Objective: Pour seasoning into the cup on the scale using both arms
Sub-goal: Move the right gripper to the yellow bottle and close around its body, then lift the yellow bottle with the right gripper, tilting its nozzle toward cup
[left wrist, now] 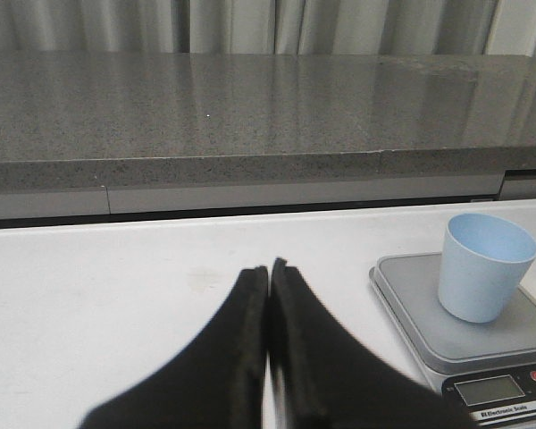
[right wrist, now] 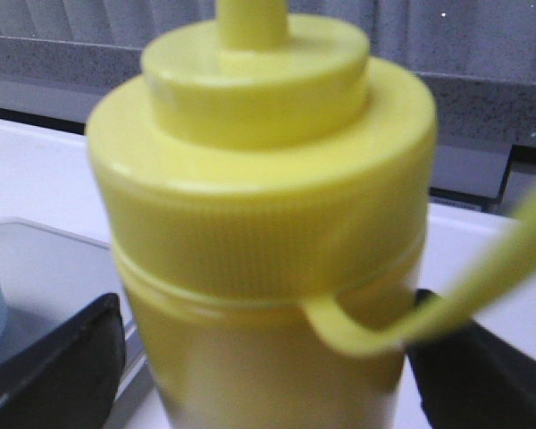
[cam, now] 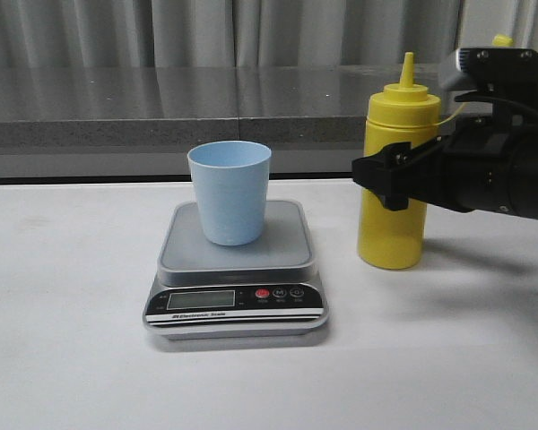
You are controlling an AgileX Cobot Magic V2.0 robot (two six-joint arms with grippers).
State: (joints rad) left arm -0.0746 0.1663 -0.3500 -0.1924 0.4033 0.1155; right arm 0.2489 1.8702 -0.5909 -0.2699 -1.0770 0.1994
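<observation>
Right gripper [cam: 396,184] jaws straddle the squeeze bottle [cam: 396,170], seemingly not yet clamped; close squarely mid-body. Left gripper [left wrist: 268,277] jaws together.

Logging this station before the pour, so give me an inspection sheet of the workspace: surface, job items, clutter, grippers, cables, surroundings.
Surface: white table, no spills seen.
Scale: in mid-table, display facing the robot; reading too small to tell.
Cup: upright on the scale's platform; no contents visible in the left wrist view.
Bottle: upright on the table right of the scale, apart from it; cap off the nozzle, hanging on its tether.
Clutter: nothing seen.
Left gripper: shut, empty, well above the table left of the scale.
Right gripper: fingers either side of the bottle's body; contact cannot be told.
Cables: one on the right arm.
Surroundings: grey counter ledge, curtains behind.
</observation>
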